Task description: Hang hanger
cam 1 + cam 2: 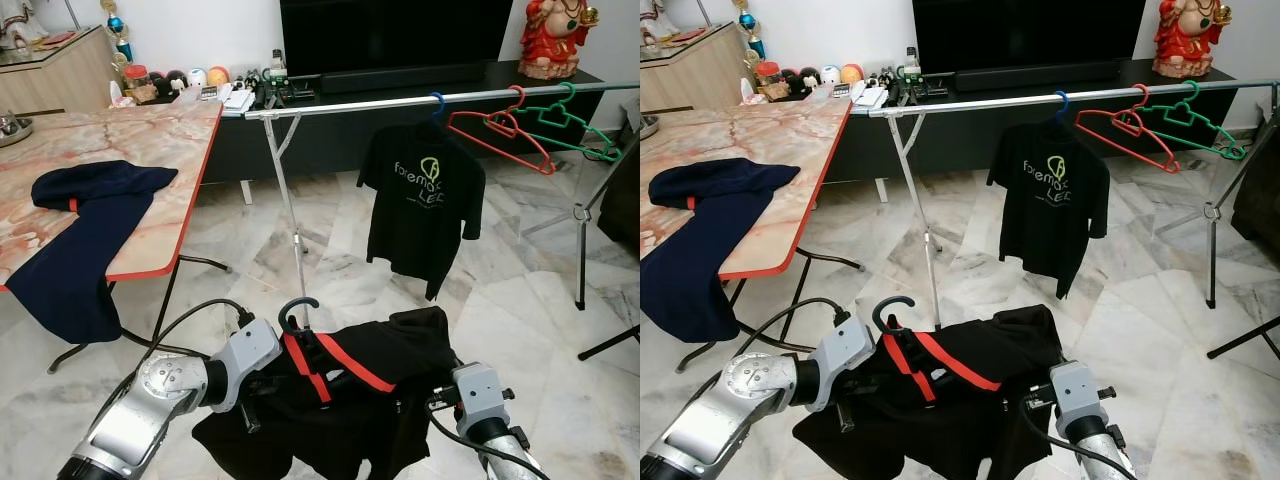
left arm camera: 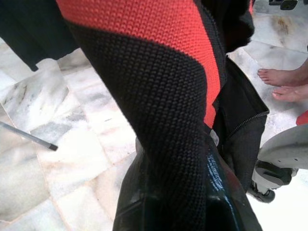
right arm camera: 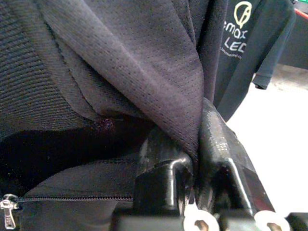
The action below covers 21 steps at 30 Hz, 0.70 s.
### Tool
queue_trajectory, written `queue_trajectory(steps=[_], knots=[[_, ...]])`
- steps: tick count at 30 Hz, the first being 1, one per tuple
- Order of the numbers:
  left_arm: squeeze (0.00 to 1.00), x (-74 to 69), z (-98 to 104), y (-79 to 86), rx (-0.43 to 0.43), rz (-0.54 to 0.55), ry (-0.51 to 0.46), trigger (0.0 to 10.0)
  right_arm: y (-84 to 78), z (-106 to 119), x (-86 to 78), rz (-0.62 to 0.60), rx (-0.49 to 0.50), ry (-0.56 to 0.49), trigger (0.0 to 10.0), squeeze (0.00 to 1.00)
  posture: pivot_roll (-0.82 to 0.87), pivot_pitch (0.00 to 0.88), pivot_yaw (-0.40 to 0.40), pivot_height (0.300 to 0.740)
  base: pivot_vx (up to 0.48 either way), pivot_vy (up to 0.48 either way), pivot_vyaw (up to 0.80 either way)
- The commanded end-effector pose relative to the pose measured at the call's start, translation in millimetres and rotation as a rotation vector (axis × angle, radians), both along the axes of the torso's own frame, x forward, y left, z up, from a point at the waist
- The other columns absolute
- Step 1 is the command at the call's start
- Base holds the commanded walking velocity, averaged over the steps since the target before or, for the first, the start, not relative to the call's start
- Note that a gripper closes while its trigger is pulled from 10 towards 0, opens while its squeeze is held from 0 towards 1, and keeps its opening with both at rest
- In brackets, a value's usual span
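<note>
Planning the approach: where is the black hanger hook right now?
In the left eye view, the black hanger hook sticks up from the black-and-red garment held low between both arms, just in front of the rail's left leg.

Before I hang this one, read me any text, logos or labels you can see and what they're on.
"foremax" over "LED", partly folded, with a leaf-shaped logo: black T-shirt hanging on the rail.
Print on the bottles and jars on the TV cabinet: too small to read.

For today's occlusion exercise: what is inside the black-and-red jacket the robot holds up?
A dark hanger hook rises from the black-and-red jacket at its collar, so a hanger sits inside; its shoulders are covered by fabric. Both end effectors pinch the cloth, their tips hidden in the head views.
</note>
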<state>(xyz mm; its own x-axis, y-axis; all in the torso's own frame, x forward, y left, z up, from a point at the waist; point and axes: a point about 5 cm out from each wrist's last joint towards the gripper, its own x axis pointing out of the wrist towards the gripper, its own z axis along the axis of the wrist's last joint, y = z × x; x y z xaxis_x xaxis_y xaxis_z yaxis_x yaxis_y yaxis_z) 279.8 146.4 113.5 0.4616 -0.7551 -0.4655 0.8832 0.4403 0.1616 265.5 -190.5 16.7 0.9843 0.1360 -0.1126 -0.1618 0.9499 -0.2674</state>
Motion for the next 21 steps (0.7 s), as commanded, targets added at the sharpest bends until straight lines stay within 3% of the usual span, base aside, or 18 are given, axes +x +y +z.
queue_trajectory(steps=[1,6,9,10,12,16,17,21], knots=[[0.00,3.0,2,23.7,0.071,0.070,-0.007,10.0,-28.3,0,-1.7,-0.124,-0.005,0.019,0.0,0.00,-0.01,0.054,0.038,0.740,0.000,0.000,0.00],[0.00,5.4,10,5.1,0.008,0.054,-0.046,10.0,-20.1,-6,-3.8,-0.097,0.009,0.057,0.0,0.00,-0.01,0.051,0.039,0.740,0.000,0.000,0.00],[0.00,9.8,13,1.0,0.015,0.076,-0.093,10.0,-18.9,-8,-4.6,-0.093,0.012,0.067,0.0,0.00,-0.01,0.051,0.039,0.740,0.000,0.000,0.00],[0.00,20.2,17,-7.5,-0.011,0.171,-0.142,10.0,-16.2,-11,-5.7,-0.087,0.014,0.087,0.0,0.00,-0.01,0.049,0.043,0.740,0.000,0.000,0.00],[0.00,25.2,19,-15.0,-0.048,0.224,-0.158,10.0,-13.7,-13,-6.3,-0.081,0.016,0.102,0.0,0.00,-0.01,0.050,0.044,0.740,0.000,0.000,0.00],[0.00,24.3,21,-27.7,-0.123,0.234,-0.145,10.0,-10.3,-15,-6.6,-0.071,0.021,0.115,0.0,0.00,-0.01,0.050,0.046,0.740,0.000,0.000,0.00],[0.00,20.1,23,-39.6,-0.196,0.207,-0.117,10.0,-6.8,-17,-7.2,-0.060,0.028,0.126,0.0,0.00,-0.01,0.052,0.047,0.740,0.000,0.000,0.00],[0.00,12.9,27,-50.5,-0.258,0.150,-0.082,10.0,-3.1,-20,-9.1,-0.043,0.037,0.146,0.0,0.00,-0.01,0.054,0.047,0.740,0.000,0.000,0.00]])
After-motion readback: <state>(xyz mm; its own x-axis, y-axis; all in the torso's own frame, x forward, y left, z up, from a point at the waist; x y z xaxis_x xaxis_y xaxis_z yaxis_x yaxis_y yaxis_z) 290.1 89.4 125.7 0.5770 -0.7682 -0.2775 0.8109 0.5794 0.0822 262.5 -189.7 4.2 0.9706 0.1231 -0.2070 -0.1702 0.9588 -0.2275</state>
